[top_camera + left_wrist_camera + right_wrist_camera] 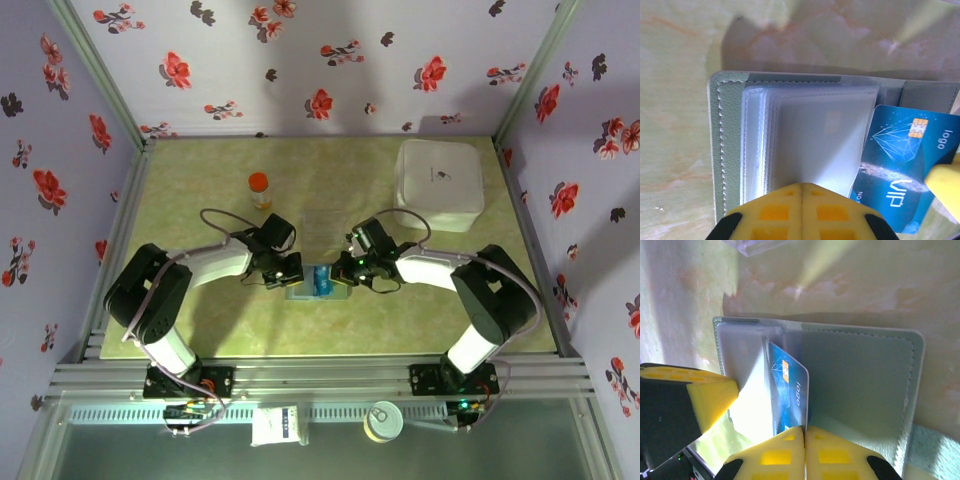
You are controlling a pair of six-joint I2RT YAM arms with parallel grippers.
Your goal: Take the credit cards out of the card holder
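The card holder [303, 291] lies open on the table between my two grippers, its grey-blue panel [860, 375] flat and its clear sleeves [810, 135] lifted. My left gripper [802, 186] is shut on the edge of a clear sleeve leaf and holds it up. A bright blue credit card [905, 170] with a gold chip sticks partly out of the sleeves. My right gripper [804, 429] is shut on that card's [787, 390] near edge. In the top view the left gripper [291, 270] and right gripper [343, 272] flank the blue card [322, 280].
A big white rounded box [440, 183] stands at the back right. A small bottle with an orange cap [259, 188] stands at the back left. A clear plastic sheet [322, 228] lies just behind the holder. Flowered walls close in three sides.
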